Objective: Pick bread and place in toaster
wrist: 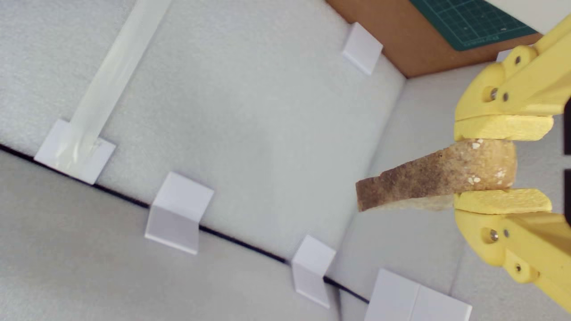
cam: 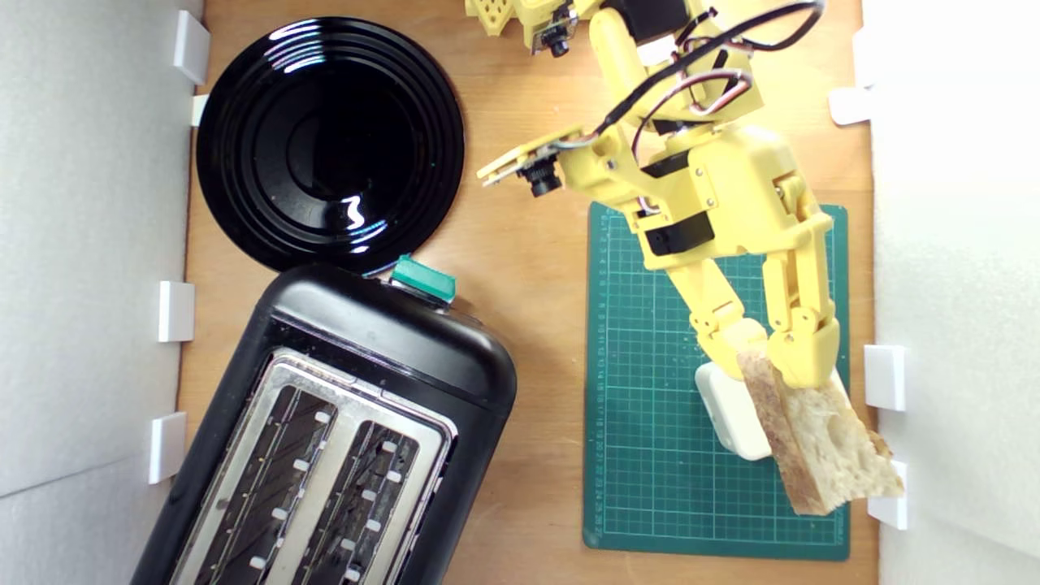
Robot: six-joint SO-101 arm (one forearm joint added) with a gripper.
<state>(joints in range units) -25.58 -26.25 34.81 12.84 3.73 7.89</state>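
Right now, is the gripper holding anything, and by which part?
Yes: the gripper holds the bread, pinched across its thickness at one end, crust side showing.

toaster [cam: 325, 439] exterior-left — bread [cam: 821, 443] exterior-right

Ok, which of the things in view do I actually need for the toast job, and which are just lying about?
Needed:
- bread, clamped in the hand
- toaster, both slots empty

Lying about:
- black plate, beside the toaster
- white block, on the mat
- green cutting mat
- white brackets along the foam walls
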